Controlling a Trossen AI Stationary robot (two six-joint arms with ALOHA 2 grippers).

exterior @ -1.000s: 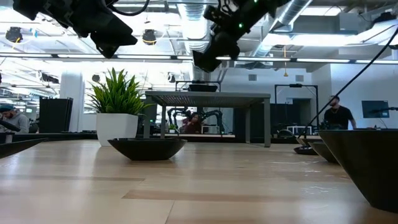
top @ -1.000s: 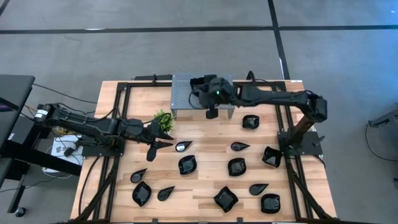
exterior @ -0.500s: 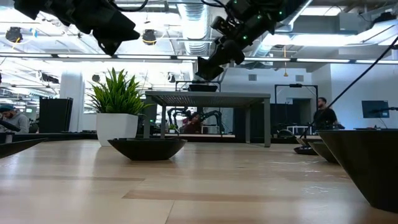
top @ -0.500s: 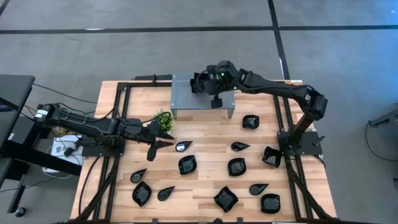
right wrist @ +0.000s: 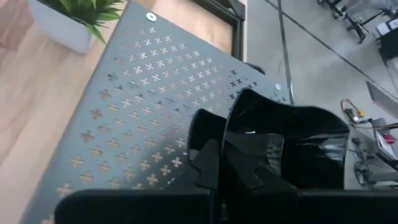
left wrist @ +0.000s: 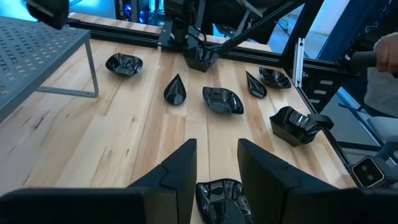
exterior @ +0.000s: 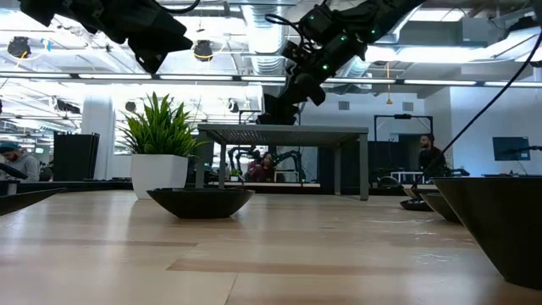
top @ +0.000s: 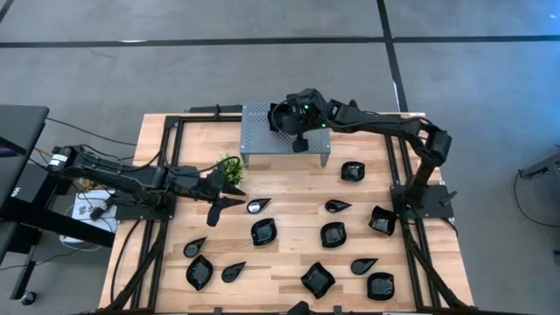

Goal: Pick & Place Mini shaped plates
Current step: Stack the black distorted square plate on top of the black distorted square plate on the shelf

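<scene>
My right gripper (right wrist: 227,160) is over the far part of the grey perforated stand (top: 261,140), shut on a glossy black mini plate (right wrist: 292,140). In the low view this gripper (exterior: 276,106) hangs just above the stand's top (exterior: 284,129). Several more black plates lie flat on the wooden table, among them a squarish one (top: 264,231) and a teardrop one (top: 256,206). My left gripper (top: 223,203) hovers open at the table's left. Between its fingers (left wrist: 214,165) is nothing but a plate (left wrist: 221,200) on the table farther below. My right gripper pinches the plate's rim (right wrist: 241,134) between its two fingers. The fingers slant downward from the table's right. The plate stands out beyond them, tilted, over the stand. I cannot tell whether it touches the stand's top.
A small green plant in a white pot (top: 229,168) stands at the stand's near left corner, close to my left gripper. Black frame rails (top: 166,166) run along the table's sides. Beyond the table, people stand in the room (exterior: 428,152).
My right gripper has carried the plate from the stand's near edge toward the table's far edge and a little left, over the stand's top, sinking closer to it. Its hold on the plate is unchanged.
</scene>
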